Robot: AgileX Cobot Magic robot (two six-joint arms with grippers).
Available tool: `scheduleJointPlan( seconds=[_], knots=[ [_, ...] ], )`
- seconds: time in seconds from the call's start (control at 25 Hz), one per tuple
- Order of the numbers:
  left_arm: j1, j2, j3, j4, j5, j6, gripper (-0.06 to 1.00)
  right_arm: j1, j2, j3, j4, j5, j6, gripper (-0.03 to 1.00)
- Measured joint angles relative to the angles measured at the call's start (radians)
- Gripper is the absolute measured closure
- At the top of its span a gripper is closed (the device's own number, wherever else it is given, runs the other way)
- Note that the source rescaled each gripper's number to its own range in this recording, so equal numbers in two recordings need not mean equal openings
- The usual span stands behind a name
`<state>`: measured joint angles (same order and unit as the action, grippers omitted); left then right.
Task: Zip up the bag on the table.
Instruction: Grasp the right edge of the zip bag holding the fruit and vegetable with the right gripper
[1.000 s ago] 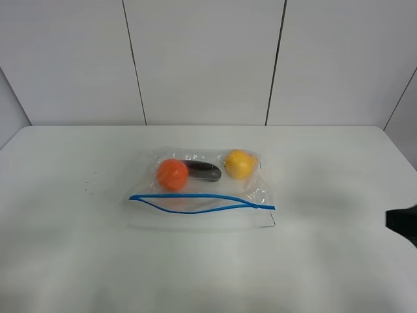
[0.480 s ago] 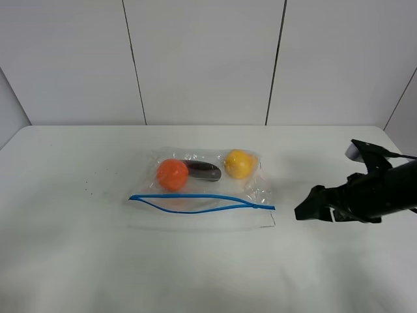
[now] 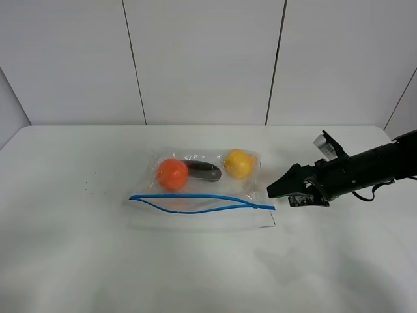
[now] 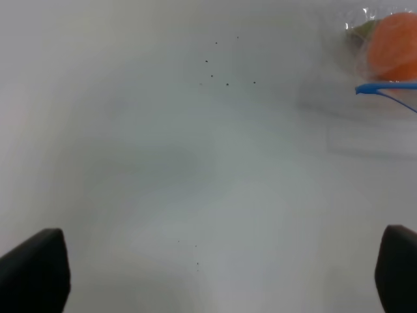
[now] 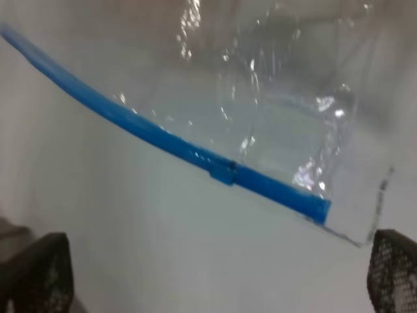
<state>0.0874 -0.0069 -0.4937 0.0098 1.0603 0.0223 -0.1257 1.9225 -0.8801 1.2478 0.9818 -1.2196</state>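
Note:
The clear plastic bag (image 3: 202, 189) lies flat in the middle of the white table (image 3: 78, 261). An orange ball (image 3: 172, 174), a yellow fruit (image 3: 239, 163) and a dark item (image 3: 203, 171) show through it. Its blue zipper strip (image 3: 195, 199) runs along the near edge and gapes in the middle. My right gripper (image 3: 279, 189) is open and empty, just right of the strip's right end. The right wrist view shows the strip (image 5: 163, 140) close up between the spread fingertips (image 5: 36, 270). My left gripper (image 4: 215, 274) is open over bare table, with the bag's left end (image 4: 384, 65) at the view's edge.
A few tiny dark specks (image 3: 88, 189) mark the table left of the bag. Grey wall panels (image 3: 202, 59) stand behind the table's far edge. The right arm (image 3: 365, 168) reaches in from the right side.
My right arm has come in from the right edge and moved left up to the bag's right end. The bag has not moved.

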Motion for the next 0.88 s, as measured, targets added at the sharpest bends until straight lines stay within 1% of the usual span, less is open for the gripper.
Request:
scheduleJointPlan(
  seconds=[0.12, 0.2, 0.28, 0.48, 0.68, 0.88],
  knots=[
    [0.000, 0.000, 0.000, 0.000, 0.000, 0.000, -0.06, -0.062, 0.102, -0.002, 0.081, 0.112, -0.090, -0.03],
    [0.000, 0.000, 0.000, 0.000, 0.000, 0.000, -0.06, -0.091, 0.176, -0.006, 0.113, 0.178, -0.139, -0.03],
    [0.000, 0.000, 0.000, 0.000, 0.000, 0.000, -0.06, -0.100, 0.237, -0.024, 0.132, 0.206, -0.175, -0.03],
    [0.000, 0.000, 0.000, 0.000, 0.000, 0.000, -0.06, -0.096, 0.345, -0.089, 0.144, 0.222, -0.193, -0.03],
    [0.000, 0.000, 0.000, 0.000, 0.000, 0.000, -0.06, -0.096, 0.350, -0.100, 0.154, 0.221, -0.213, -0.03],
    [0.000, 0.000, 0.000, 0.000, 0.000, 0.000, -0.06, -0.088, 0.350, -0.102, 0.164, 0.221, -0.204, -0.03]
  ],
)
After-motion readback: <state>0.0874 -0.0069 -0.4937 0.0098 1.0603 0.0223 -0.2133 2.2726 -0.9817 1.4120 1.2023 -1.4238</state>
